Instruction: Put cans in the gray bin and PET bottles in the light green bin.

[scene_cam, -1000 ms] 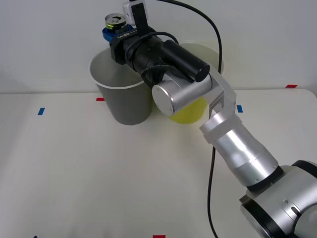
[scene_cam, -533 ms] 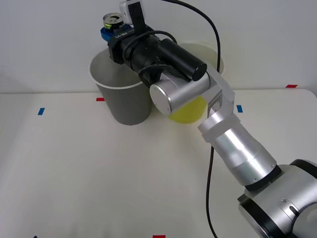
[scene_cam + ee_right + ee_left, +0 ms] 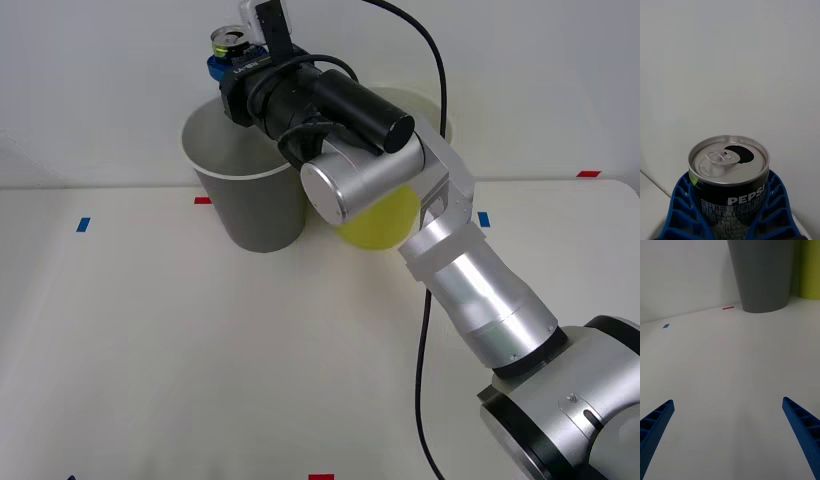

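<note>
Clamping the can (image 3: 728,168) upright between its blue fingers (image 3: 681,213), the right gripper (image 3: 232,62) hovers over the gray bin's (image 3: 245,205) far rim — presumably lined up for release; the left gripper (image 3: 728,435) idles spread above the table (image 3: 726,363)

Two bins stand side by side at the far edge of the table (image 3: 150,340), against the wall: the gray bin (image 3: 255,200) to the left, the green bin (image 3: 385,215) touching it on the right. The right arm reaches from the near right across the green bin. Its pincer (image 3: 232,55) clamps the can (image 3: 230,42) upright above the gray bin's far rim. The left pincer (image 3: 728,435), spread wide, hangs low over bare table before the gray bin
</note>
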Motion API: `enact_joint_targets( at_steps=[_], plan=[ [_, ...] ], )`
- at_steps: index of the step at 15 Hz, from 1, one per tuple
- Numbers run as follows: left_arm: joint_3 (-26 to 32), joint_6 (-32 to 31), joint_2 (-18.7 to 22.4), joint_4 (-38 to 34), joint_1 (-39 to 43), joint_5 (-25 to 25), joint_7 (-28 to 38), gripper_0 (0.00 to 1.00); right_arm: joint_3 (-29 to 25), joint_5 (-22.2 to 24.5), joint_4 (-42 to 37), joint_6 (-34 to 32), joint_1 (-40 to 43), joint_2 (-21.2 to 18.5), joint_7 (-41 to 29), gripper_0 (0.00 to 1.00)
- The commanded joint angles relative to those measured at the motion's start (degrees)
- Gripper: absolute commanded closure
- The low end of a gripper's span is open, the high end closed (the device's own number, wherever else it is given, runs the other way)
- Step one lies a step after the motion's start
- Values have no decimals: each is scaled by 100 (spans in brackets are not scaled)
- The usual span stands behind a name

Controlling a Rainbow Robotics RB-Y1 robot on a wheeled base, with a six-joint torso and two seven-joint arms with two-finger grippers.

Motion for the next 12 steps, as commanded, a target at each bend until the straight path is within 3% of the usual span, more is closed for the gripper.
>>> enact_joint_targets(
  at_steps=[1, 9, 12],
  plan=[
    [0, 0, 0, 0, 0, 0, 0, 0, 1, -18, -1, 0, 0, 8, -124, 3],
    [0, 0, 0, 0, 0, 0, 0, 0, -16, 202, -45, -18, 0, 184, -203, 0],
    [0, 0, 0, 0, 0, 0, 0, 0, -16, 132, -537, 17, 0, 43, -186, 0]
  ],
)
